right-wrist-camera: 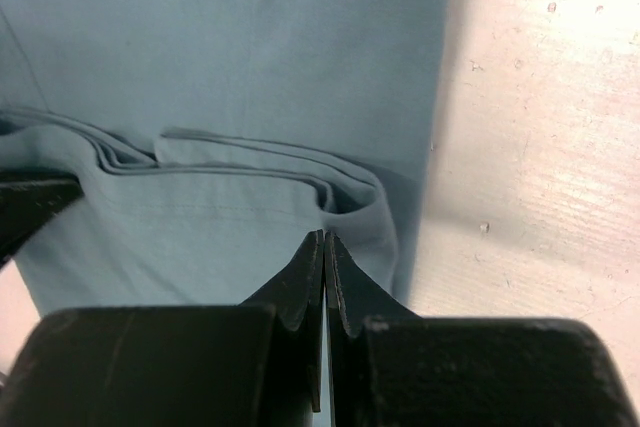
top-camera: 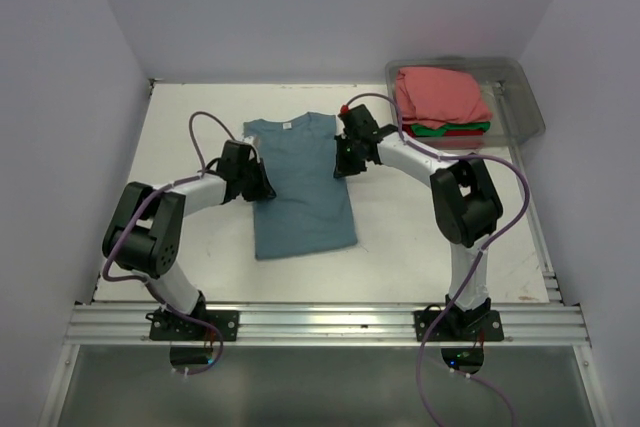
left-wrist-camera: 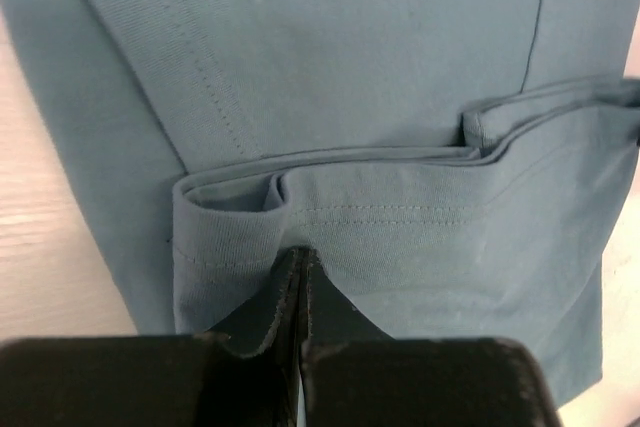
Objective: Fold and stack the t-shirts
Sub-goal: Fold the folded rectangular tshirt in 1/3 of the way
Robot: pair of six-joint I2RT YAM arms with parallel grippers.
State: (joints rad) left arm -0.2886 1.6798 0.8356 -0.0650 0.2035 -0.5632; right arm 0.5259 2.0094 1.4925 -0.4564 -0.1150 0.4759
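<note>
Blue t-shirt (top-camera: 300, 187) flat on table (top-camera: 420, 237), front-left of clear bin (top-camera: 522, 99), sleeves tucked in. Left gripper (left-wrist-camera: 300, 259) shut tight at shirt edge far from bin. Right gripper (right-wrist-camera: 323, 243) shut tight at edge nearest bin. Cloth caught between tips or not: unclear. Folded stack (top-camera: 440, 95), pink over green and red, inside bin. Cotton likely light, limp, prone to shift; best pinched at doubled sleeve folds, both sides together.
</note>
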